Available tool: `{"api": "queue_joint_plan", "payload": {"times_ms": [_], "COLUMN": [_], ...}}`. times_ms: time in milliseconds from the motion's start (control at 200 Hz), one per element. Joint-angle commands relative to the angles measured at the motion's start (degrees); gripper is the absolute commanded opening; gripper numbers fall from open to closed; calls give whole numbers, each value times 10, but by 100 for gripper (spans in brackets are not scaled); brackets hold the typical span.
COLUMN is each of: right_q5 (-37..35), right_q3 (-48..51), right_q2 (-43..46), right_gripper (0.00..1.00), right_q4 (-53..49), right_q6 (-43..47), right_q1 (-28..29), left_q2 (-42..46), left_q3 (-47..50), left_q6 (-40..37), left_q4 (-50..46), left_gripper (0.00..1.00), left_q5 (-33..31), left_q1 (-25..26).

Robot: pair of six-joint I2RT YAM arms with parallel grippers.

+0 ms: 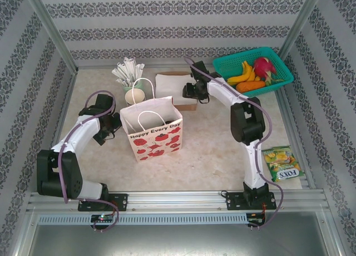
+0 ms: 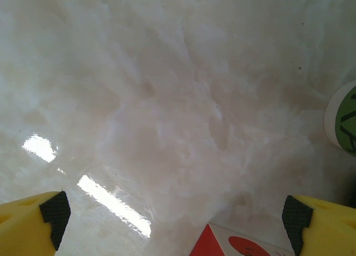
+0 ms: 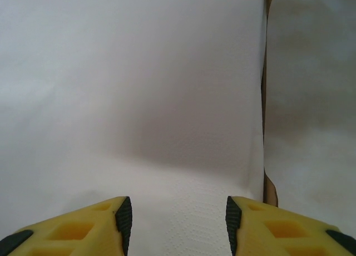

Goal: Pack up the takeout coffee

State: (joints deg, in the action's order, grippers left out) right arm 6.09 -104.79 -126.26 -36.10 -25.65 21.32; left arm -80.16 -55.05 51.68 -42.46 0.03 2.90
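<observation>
The takeout coffee is hidden from view. The white paper bag with red flowers stands open in the middle of the table, and one bottom corner of the bag shows in the left wrist view. My left gripper sits low just left of the bag, and the left gripper is wide open over bare table. My right gripper hovers over a white napkin stack behind the bag. The right gripper has its jaws partly apart, with the flat napkin below them.
A stack of lidless green cups stands behind the bag, and a cup's edge shows in the left wrist view. Wrapped straws stand at the back left. A green fruit basket sits at the back right and a snack packet at the right. Brown cardboard lies under the napkins.
</observation>
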Motion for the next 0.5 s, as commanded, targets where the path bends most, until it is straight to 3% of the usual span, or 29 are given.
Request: {"api": "queue_joint_plan", "payload": {"times_ms": [0,115,235,340,495], "right_q5": [-65,-82,-49,2,-15], "right_q3": [70,143,178,155,69], "right_q2": [47,103,137,118,51], "right_gripper": [51,51,56,65,72], "right_q4": [-45,-36,-20,-8,-25], "right_q6": [-14,-24,-17,-4,6], "right_q1": [-11,-20,-19,-14,8], "left_q2": [-11,-28,-44,-53,-52], "left_q3": [-10,-21,-30,-39,-38], "left_q6": [-23,-33,-40,-43,-48], "left_q4": [15,13,16,19,26], "left_gripper": [100,100,99,99,99], "left_q5": [6,4,8,9,19], "left_q1": [15,31,40,46,48]}}
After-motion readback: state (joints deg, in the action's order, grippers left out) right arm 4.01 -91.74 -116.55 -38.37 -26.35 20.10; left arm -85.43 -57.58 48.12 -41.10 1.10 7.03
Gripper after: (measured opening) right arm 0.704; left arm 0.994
